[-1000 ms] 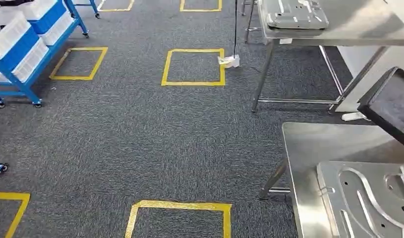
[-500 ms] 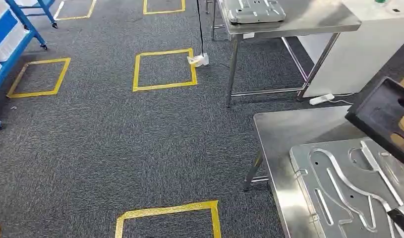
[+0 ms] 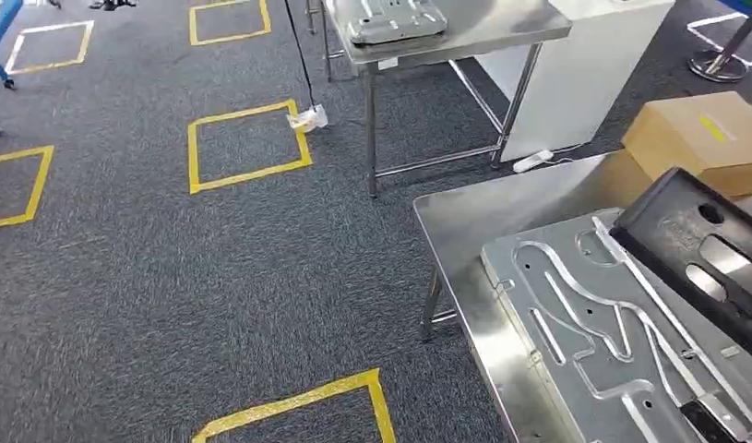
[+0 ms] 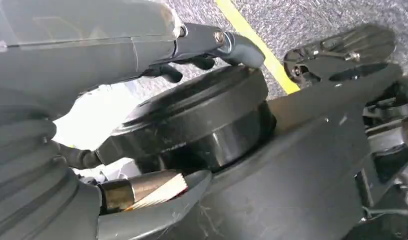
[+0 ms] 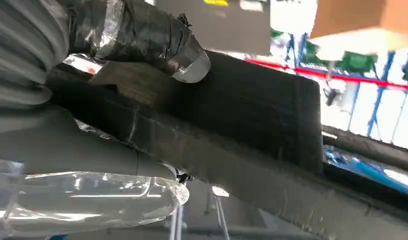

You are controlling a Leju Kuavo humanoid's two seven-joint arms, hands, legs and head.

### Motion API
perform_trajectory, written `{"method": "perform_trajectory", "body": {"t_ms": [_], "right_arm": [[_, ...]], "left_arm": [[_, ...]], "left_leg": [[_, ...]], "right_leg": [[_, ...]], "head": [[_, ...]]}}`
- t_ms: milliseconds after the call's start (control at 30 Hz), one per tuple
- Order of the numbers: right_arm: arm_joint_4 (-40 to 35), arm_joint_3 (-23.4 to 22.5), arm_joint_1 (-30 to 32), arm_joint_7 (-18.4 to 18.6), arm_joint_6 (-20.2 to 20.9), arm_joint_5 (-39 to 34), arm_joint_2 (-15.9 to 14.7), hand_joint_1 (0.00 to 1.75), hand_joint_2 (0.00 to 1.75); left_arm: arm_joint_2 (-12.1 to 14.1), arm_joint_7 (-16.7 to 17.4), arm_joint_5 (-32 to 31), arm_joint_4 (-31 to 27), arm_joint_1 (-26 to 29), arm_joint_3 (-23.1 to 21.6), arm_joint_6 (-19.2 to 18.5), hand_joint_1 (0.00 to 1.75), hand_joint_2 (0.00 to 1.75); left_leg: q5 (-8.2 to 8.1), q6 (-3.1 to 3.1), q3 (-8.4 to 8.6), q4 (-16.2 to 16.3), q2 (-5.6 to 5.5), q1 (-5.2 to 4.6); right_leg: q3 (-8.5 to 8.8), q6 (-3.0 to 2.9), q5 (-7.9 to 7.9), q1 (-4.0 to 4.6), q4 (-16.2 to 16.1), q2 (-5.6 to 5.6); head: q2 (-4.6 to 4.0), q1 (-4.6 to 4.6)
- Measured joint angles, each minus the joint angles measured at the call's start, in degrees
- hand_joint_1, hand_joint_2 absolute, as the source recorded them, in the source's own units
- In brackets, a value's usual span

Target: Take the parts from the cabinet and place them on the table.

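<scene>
A black moulded part (image 3: 699,254) with cut-out holes hangs tilted over the right side of the steel table (image 3: 464,221), above a machined aluminium plate (image 3: 593,341) that lies on it. In the left wrist view my left hand (image 4: 81,50) grips this black part (image 4: 292,165), with dark fingers (image 4: 227,42) over its round boss and the thumb (image 4: 156,200) beneath. In the right wrist view my right hand (image 5: 66,135) holds the edge of the black part (image 5: 252,115), its taped thumb (image 5: 141,35) pressed on top.
A second steel table (image 3: 483,28) with another metal plate (image 3: 395,18) stands further off, beside a white cabinet (image 3: 584,74). A cardboard box (image 3: 704,138) sits at the near table's far end. Grey carpet with yellow taped squares (image 3: 247,143) spreads to the left.
The camera has swung to the right: the whole floor has slid left, the blue rack has almost left the picture, and the near table, aluminium plate and black part now show more fully.
</scene>
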Motion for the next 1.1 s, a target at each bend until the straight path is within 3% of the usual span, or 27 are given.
{"method": "perform_trajectory", "body": {"t_ms": [33, 67, 100, 167, 200, 267, 300, 333, 367, 400, 500, 533, 567, 600, 667, 700, 733, 767, 800, 833, 867, 900, 933, 967, 1000, 1067, 1100], "right_arm": [[0.2, 0.3, -0.1, 0.1, 0.5, -0.2, 0.2, 1.75, 1.75], [0.4, 0.5, -0.2, 0.4, 0.8, -0.4, 0.3, 1.75, 1.75], [0.6, 0.8, -0.5, 0.5, 1.2, -0.6, 0.4, 1.75, 1.75], [1.5, 1.4, -0.9, 0.6, 2.3, -1.4, 0.7, 1.75, 1.75], [2.4, 1.7, -1.2, 0.6, 2.8, -1.8, 0.9, 1.75, 1.75], [4.8, 2.4, -2.3, 0.7, 3.7, -2.2, 1.2, 1.75, 1.75], [6.4, 2.8, -3.3, 0.7, 3.9, -2.3, 1.4, 1.75, 1.75], [8.2, 3.3, -4.3, 0.6, 3.9, -2.5, 1.5, 1.75, 1.75], [9.7, 3.8, -5.0, 0.6, 3.9, -2.6, 1.5, 1.75, 1.75], [10.8, 4.1, -5.6, 0.6, 3.9, -2.6, 1.6, 1.75, 1.75], [13.5, 4.7, -6.4, 0.5, 4.1, -3.0, 1.8, 1.75, 1.75], [14.4, 5.0, -7.0, 0.3, 4.4, -3.3, 1.8, 1.75, 1.75], [15.9, 5.4, -7.8, 0.0, 4.7, -3.4, 2.0, 1.75, 1.75], [18.8, 6.5, -10.0, -0.1, 5.0, -3.4, 2.0, 1.75, 1.75], [24.4, 9.3, -13.5, -0.4, 5.1, -3.5, 2.3, 1.75, 1.75], [27.3, 10.9, -14.5, -0.7, 5.1, -3.7, 2.6, 1.75, 1.75], [30.0, 12.3, -15.6, -1.0, 5.0, -3.8, 2.9, 1.75, 1.75], [33.5, 14.2, -17.0, -1.3, 4.9, -4.1, 3.4, 1.75, 1.75], [36.5, 15.9, -18.5, -1.8, 4.7, -4.4, 3.9, 0.00, 0.00], [39.2, 17.4, -20.2, -2.1, 4.2, -4.6, 4.3, 0.00, 0.00], [42.2, 19.0, -22.3, -2.6, 3.6, -5.1, 4.7, 0.00, 0.00], [45.1, 20.8, -24.3, -3.1, 3.1, -5.4, 5.2, 0.00, 0.00], [47.7, 22.5, -26.1, -3.4, 2.6, -5.7, 5.6, 0.00, 0.00], [49.6, 24.1, -27.4, -3.8, 2.2, -6.1, 6.1, 0.00, 0.00], [51.7, 25.3, -28.8, -4.2, 1.8, -6.4, 6.4, 0.00, 0.00], [55.1, 27.4, -30.9, -4.2, 1.0, -7.2, 6.8, 0.00, 0.00], [55.9, 28.1, -31.5, -4.2, 0.9, -7.5, 6.8, 0.00, 0.00]], "left_arm": [[0.1, 0.0, 0.1, 0.0, -0.1, -0.3, 0.0, 0.00, 1.75], [0.1, 0.0, 0.1, 0.0, -0.1, -0.4, -0.1, 0.00, 1.75], [0.0, -0.1, 0.3, 0.0, -0.1, -0.5, -0.1, 0.00, 1.75], [0.1, -0.2, 0.8, 0.0, -0.4, -0.8, -0.3, 0.00, 1.75], [0.2, -0.2, 1.1, 0.0, -0.5, -1.1, -0.4, 0.00, 1.75], [0.3, -0.1, 1.2, 0.0, -0.8, -1.8, -0.6, 0.00, 1.75], [0.3, 0.0, 1.2, 0.0, -0.7, -2.1, -0.6, 0.00, 1.75], [0.4, 0.2, 1.2, 0.0, -0.7, -2.6, -0.7, 0.00, 1.75], [0.5, 0.3, 1.2, 0.0, -0.4, -3.1, -0.9, 0.00, 1.75], [0.5, 0.3, 1.2, 0.0, -0.4, -3.3, -0.9, 0.00, 1.75], [0.6, 0.3, 1.2, 0.0, -0.6, -3.9, -1.2, 0.00, 1.75], [0.6, 0.3, 1.2, 0.0, -0.7, -4.3, -1.2, 0.00, 1.75], [0.7, 0.3, 1.2, 0.0, -0.8, -4.6, -1.3, 0.00, 1.75], [0.8, 0.3, 1.3, 0.0, -0.7, -5.0, -1.3, 0.00, 1.75], [1.0, 0.2, 1.4, 0.0, -0.7, -5.6, -1.4, 0.00, 1.75], [1.1, 0.1, 1.8, 0.0, -0.7, -6.0, -1.4, 0.00, 1.75], [1.2, 0.1, 1.9, 0.0, -0.7, -6.2, -1.4, 0.00, 1.75], [1.3, 0.2, 2.1, -0.1, -0.8, -6.6, -1.4, 0.00, 1.75], [1.4, 0.3, 2.4, -0.3, -0.9, -7.0, -1.5, 0.00, 1.75], [1.5, 0.4, 2.5, -0.5, -0.9, -7.5, -1.6, 0.00, 1.75], [1.6, 0.8, 2.7, -0.6, -1.0, -7.7, -2.0, 0.00, 1.75], [1.9, 1.3, 3.1, -0.7, -1.1, -7.9, -2.3, 0.00, 1.75], [2.1, 1.7, 3.1, -0.8, -1.2, -8.2, -2.4, 0.00, 1.75], [2.3, 1.8, 3.3, -1.0, -1.3, -8.6, -2.5, 0.00, 1.75], [2.4, 1.8, 3.6, -1.1, -1.3, -8.9, -2.4, 0.00, 0.00], [2.5, 1.2, 4.4, -1.2, -1.4, -9.0, -1.8, 0.00, 0.00], [2.5, 1.0, 4.7, -1.3, -1.3, -9.1, -1.7, 0.00, 0.00]], "left_leg": [[-0.57, -0.49, -0.31, 0.6, -0.86, 0.20], [-2.03, -0.85, -0.89, 2.3, -3.91, 0.40], [-4.46, -1.01, -2.56, 6.0, -5.83, 0.63], [-8.81, -1.23, -6.91, 15.7, -6.87, 0.69], [-9.14, -1.25, -8.00, 18.3, -6.92, 0.69], [-5.83, -0.93, -6.67, 15.4, -7.13, 0.69], [-2.87, -0.69, -4.49, 10.6, -7.48, 0.70], [0.01, -0.42, -2.22, 5.2, -8.74, 0.76], [0.27, -0.17, -1.04, 2.2, -11.34, 0.87], [0.34, -0.20, -0.96, 1.3, -11.64, 0.84], [0.33, 0.38, -1.25, 0.9, -10.30, 0.68], [1.12, 1.10, -0.87, -0.3, -9.69, 1.30], [1.47, 1.42, -0.58, -0.7, -9.25, 1.10], [1.75, 1.82, -0.64, -1.0, -8.61, 1.11], [1.84, 1.91, -1.09, -0.9, -7.55, 1.01], [1.86, 1.92, -1.22, -0.8, -7.26, 1.01], [1.87, 1.91, -1.28, -0.7, -7.00, 1.03], [1.84, 1.87, -1.31, -0.5, -6.75, 1.04], [1.71, 1.69, -1.29, -0.4, -6.60, 1.04], [1.53, 1.46, -1.20, -0.1, -6.44, 1.04], [1.27, 1.08, -1.20, 0.2, -6.11, 1.04], [1.01, 0.66, -1.65, 0.5, -5.72, 0.69], [0.97, 0.34, -1.58, 0.3, -5.47, 0.90], [0.30, 0.96, -1.35, 0.6, -5.23, 0.87], [0.42, 1.24, -0.99, 0.5, -5.05, 1.13], [0.23, 0.00, -0.38, 0.4, -4.74, 1.61], [0.22, -0.15, -0.20, 0.3, -4.74, 1.75]], "right_leg": [[0.15, -0.48, 0.32, -0.53, -0.3, 0.55], [-0.01, -0.70, 0.45, -0.49, -0.3, 1.06], [-0.22, -1.12, 0.62, -0.43, -0.3, 1.54], [-0.49, -1.30, 0.74, -0.19, -0.3, 2.86], [-0.49, -1.32, 0.76, -0.07, -0.2, 3.50], [-0.38, -1.31, 0.76, 0.00, -0.1, 4.98], [-0.32, -1.30, 0.77, 0.00, 0.0, 5.87], [-0.28, -1.26, 0.78, -0.05, 0.1, 6.68], [-0.45, -1.09, 0.88, -0.09, 0.1, 7.31], [-0.84, -0.74, 1.04, 0.03, 0.3, 8.09], [-1.53, 0.63, 1.93, -0.46, -0.2, 9.38], [-1.58, 0.82, 1.84, -0.14, -0.1, 9.31], [-1.97, 0.85, 1.05, 0.08, 0.6, 6.31], [-3.18, 1.07, -1.24, 0.14, 3.4, 3.95], [-6.90, 1.53, -5.55, -0.13, 12.0, 2.54], [-8.10, 1.70, -6.47, -0.21, 15.1, 2.36], [-8.22, 1.84, -6.12, -0.31, 15.9, 2.30], [-6.90, 1.95, -4.37, -0.48, 13.8, 2.22], [-4.36, 1.96, -1.92, -0.60, 9.6, 2.10], [-1.53, 1.88, 0.42, -0.62, 4.5, 2.01], [0.33, 1.59, 0.48, -0.54, 0.4, 1.90], [0.84, 1.19, 0.06, 0.14, -0.5, 1.93], [0.99, 0.68, 0.19, 0.09, -0.5, 2.29], [1.27, 0.73, 0.35, 0.19, -1.0, 2.61], [1.56, 0.63, 0.31, 0.54, -1.1, 2.90], [2.09, -0.04, 0.08, 1.03, -1.1, 3.14], [2.26, -0.09, 0.07, 1.16, -1.1, 3.14]], "head": [[0.02, 0.00], [0.00, -0.02], [0.00, -0.13], [0.00, -0.13], [0.00, -0.13], [0.00, -0.13], [0.00, -0.13], [0.00, -0.13], [0.00, -0.13], [0.00, -0.11], [0.00, -0.11], [0.00, -0.13], [0.00, -0.04], [0.00, 0.07], [0.00, 0.09], [0.00, 0.11], [0.00, 0.09], [0.00, 0.09], [0.00, 0.11], [0.00, 0.09], [0.00, 0.09], [0.00, 0.09], [0.00, -0.02], [0.02, -0.04], [0.00, 0.00], [0.00, 0.00], [0.00, 0.02]]}}
